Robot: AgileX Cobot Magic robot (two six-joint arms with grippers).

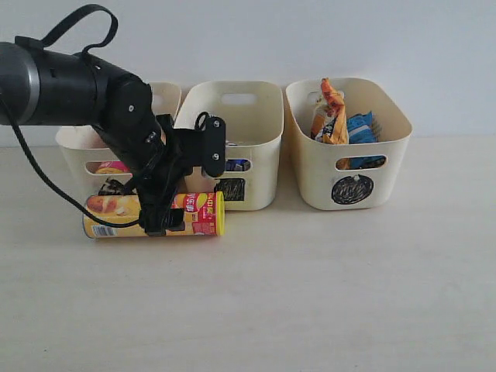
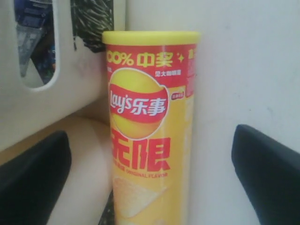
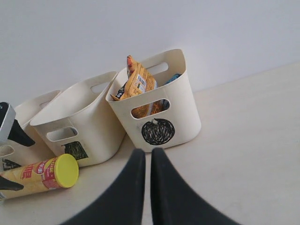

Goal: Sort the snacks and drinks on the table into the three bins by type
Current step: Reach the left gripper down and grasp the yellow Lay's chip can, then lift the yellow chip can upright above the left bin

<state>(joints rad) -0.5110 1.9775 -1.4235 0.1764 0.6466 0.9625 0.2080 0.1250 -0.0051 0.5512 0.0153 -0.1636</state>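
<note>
- Yellow-and-red chip tube [image 1: 116,217] lies on its side on the table [image 1: 325,294], before the bins [image 1: 260,132]
- Left gripper [image 1: 163,220] straddles it, jaws wide, holding nothing
- Likely stiff, light, slick, prone to roll; clamp mid-body

"Lay's 乐事" on yellow-and-red tube [image 2: 150,140]

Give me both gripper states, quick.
Left gripper: open, fingers either side of the yellow chip tube, not gripping it.
Right gripper: closed, holding nothing.
</note>
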